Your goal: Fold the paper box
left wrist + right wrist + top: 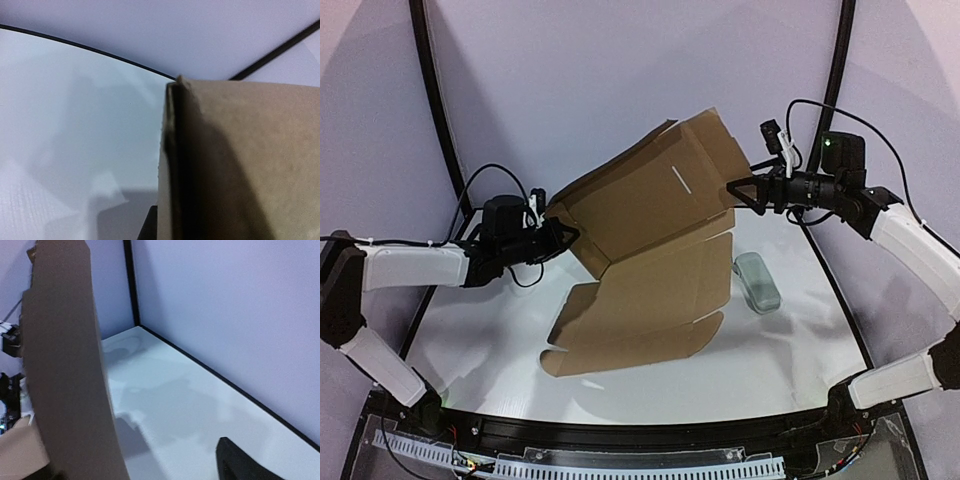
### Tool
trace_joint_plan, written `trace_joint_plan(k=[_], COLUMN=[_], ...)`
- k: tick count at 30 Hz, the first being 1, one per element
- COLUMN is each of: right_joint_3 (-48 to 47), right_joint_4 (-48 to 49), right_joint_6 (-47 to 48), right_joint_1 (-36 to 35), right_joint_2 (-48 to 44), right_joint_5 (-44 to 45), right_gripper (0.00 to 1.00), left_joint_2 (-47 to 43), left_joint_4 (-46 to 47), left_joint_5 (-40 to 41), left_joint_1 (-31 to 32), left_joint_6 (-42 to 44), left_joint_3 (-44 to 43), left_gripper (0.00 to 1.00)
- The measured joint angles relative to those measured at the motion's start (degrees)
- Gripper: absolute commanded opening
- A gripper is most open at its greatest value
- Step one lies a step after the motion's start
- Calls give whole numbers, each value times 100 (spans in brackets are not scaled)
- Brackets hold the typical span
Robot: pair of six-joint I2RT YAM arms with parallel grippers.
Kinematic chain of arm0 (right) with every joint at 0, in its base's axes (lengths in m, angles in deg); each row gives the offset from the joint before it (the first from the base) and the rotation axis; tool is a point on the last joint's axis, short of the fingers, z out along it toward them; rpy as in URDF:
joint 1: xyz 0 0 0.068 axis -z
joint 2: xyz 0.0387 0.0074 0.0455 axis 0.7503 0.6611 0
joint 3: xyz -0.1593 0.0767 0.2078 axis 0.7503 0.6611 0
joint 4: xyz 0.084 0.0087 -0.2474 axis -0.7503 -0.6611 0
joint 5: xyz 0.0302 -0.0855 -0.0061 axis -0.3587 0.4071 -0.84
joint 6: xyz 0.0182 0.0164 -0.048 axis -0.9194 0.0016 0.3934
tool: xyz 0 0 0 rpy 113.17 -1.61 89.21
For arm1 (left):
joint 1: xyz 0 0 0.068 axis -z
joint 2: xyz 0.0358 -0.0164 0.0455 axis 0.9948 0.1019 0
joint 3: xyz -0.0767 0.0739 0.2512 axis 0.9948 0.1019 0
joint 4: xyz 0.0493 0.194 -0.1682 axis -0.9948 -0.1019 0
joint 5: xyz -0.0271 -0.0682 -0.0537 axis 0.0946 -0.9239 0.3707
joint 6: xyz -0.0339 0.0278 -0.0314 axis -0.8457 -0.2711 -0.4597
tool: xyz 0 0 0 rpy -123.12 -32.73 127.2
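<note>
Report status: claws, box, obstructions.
Left claw shut on paper box's left edge. Right claw open at its right edge. One panel raised, rest flat. Pale case lies right of it.

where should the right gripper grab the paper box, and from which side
The right edge of the raised panel of the paper box, approached from the right. That panel stands tilted up with its thin edge facing the open right gripper, and the left gripper pinches the opposite edge.

paper box: brown corrugated cardboard, matt, slightly rough
table: white, smooth, faint sheen
case: pale grey-green, smooth, maybe plastic
</note>
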Motion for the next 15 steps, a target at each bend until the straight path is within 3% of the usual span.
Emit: trace_joint_plan(k=[1,5,8,11,15], right_joint_3=[-46,-264,-378,-411,-435], right_joint_4=[-39,-378,-592,-767,-879], right_joint_6=[48,315,426,450,487], right_joint_1=[0,0,0,0,0], right_joint_2=[15,125,225,258,260], right_joint_5=[-48,-459,-673,-798,-916], right_gripper=[73,64,42,26,15], left_joint_2=[48,328,463,505,533], left_joint_4=[11,0,-118,-240,-348], left_joint_5=[-83,-575,-706,-739,-697], left_joint_1=[0,0,0,0,11], left_joint_6=[2,20,46,59,-22], left_joint_3=[-39,-245,-352,-398,-455], left_gripper=[1,1,1,1,1])
